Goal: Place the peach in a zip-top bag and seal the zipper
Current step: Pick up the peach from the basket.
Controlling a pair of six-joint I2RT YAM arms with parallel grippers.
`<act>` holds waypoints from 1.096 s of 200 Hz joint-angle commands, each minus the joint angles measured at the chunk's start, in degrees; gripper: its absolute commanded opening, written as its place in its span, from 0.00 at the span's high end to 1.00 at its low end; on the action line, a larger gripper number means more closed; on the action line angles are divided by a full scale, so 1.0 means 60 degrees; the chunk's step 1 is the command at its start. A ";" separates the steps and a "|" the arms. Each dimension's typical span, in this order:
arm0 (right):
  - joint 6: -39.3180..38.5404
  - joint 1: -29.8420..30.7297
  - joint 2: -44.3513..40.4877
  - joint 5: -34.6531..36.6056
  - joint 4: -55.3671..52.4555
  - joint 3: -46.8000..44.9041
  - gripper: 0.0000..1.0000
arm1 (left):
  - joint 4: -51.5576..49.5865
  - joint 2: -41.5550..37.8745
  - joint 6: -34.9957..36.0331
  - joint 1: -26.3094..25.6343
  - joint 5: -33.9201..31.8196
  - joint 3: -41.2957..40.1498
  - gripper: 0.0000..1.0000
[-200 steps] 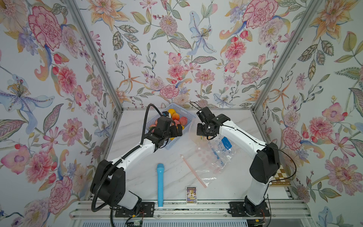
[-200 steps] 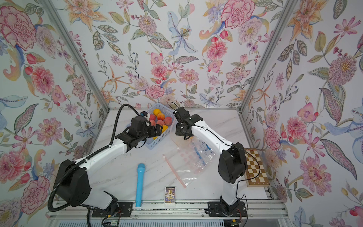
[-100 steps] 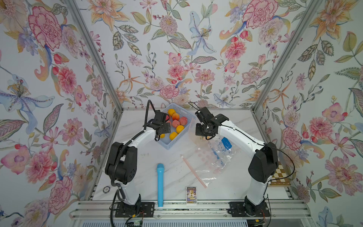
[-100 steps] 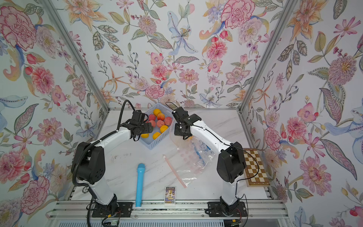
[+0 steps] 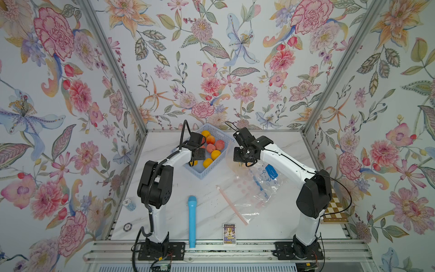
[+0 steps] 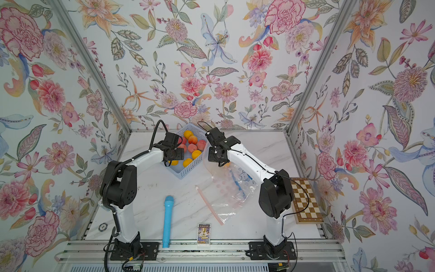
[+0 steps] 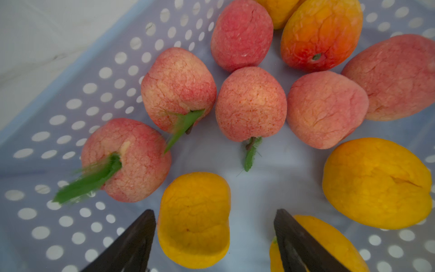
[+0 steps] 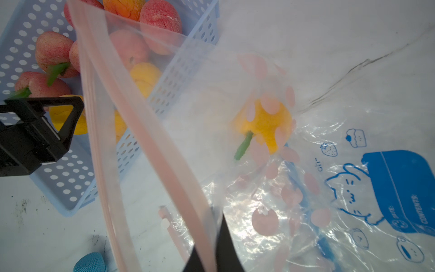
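Plastic bag (image 8: pixel 270 188) stays clamped in right end effector (image 8: pixel 211 237); open left end effector (image 7: pixel 214 213) lowered.

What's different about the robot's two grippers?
The left gripper is open; the right gripper is shut. The left gripper straddles a yellow fruit in the basket; the right gripper pinches the pink zipper edge of the bag, holding it up. Both have black fingers.

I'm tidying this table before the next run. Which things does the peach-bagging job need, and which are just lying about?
Job:
- peaches in the basket
- zip-top bag
- left gripper, open over the fruit
- right gripper, shut on the bag's zipper edge

Lying about:
- blue microphone
- card box
- poker chips
- chessboard
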 commanded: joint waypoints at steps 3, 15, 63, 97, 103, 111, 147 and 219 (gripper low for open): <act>0.0032 0.0062 0.0149 0.0136 -0.0198 0.0252 1.00 | -0.0402 0.0293 0.0152 0.0160 0.0144 0.0328 0.17; 0.0020 0.0069 0.0156 0.0143 -0.0194 0.0266 1.00 | -0.0407 0.0359 0.0174 0.0179 0.0136 0.0314 0.17; 0.0016 0.0069 0.0200 0.0144 -0.0140 0.0292 1.00 | -0.0366 0.0696 0.0181 0.0191 0.0377 0.0418 0.18; 0.0035 0.0064 0.0185 0.0163 -0.0085 0.0288 1.00 | -0.0177 0.0811 0.0112 0.0194 0.0513 0.0416 0.30; 0.0037 0.0060 0.0178 0.0174 -0.0089 0.0295 1.00 | -0.0173 0.0773 0.0106 0.0188 0.0537 0.0416 0.33; 0.0043 0.0069 0.0163 0.0175 -0.0092 0.0288 1.00 | -0.0154 0.0737 0.0094 0.0189 0.0561 0.0403 0.37; 0.0038 0.0062 0.0008 0.0200 0.0101 0.0155 1.00 | 0.0094 0.0109 0.0028 0.0193 0.0672 0.0124 0.42; 0.0101 -0.0010 -0.0305 -0.0104 0.0665 -0.0186 1.00 | 0.1635 -0.2888 -0.0899 0.0159 0.2317 -0.1744 0.47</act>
